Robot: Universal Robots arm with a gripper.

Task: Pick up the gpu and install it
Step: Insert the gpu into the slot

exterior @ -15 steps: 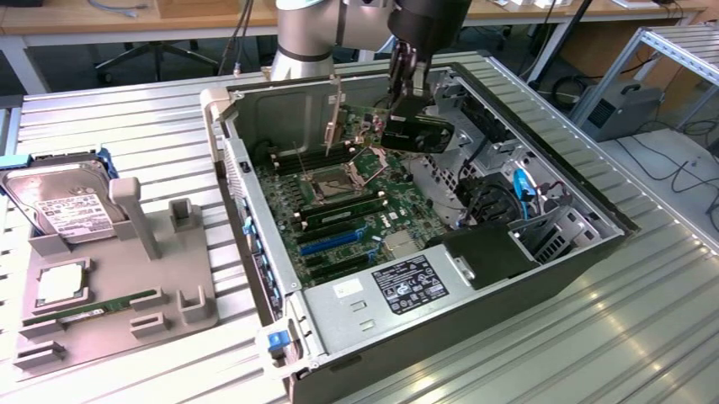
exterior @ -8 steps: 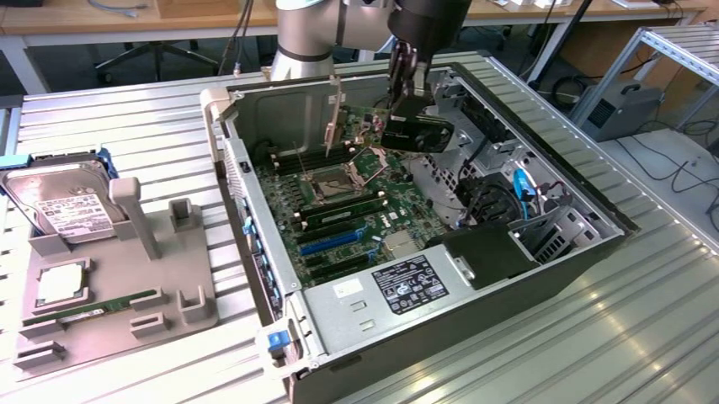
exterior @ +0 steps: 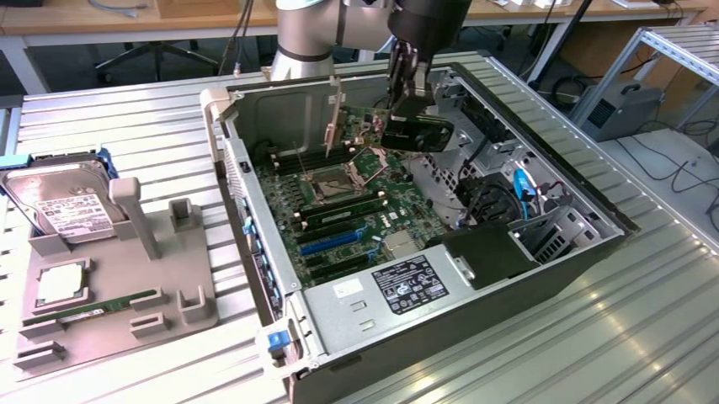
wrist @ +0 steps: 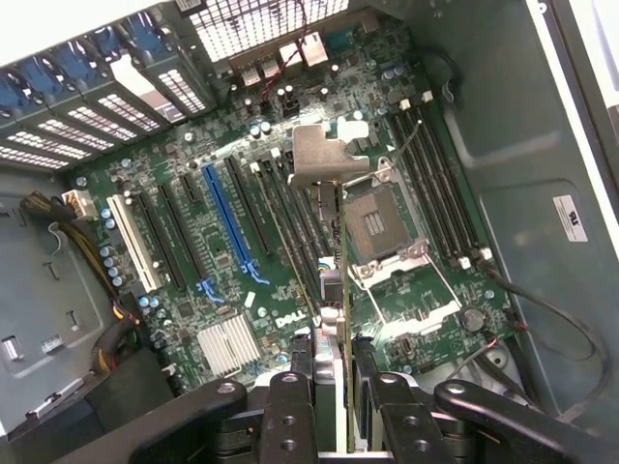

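The surface (exterior: 124, 126) is a silver metal top made of long ribbed slats running side by side, with light glinting off them toward the exterior view's right. Two things rest directly on it. An open computer case (exterior: 472, 324) lies on its side across the middle, its inside facing up. On the exterior view's left, near the case but not touching it, a grey holder (exterior: 168, 261) with upright posts and shallow pockets sits flat on the slats.

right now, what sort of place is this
Probably a robotics lab or workshop: an open black desktop computer case sits on a ribbed aluminium table, the claw grips a black graphics card, wooden desks behind.
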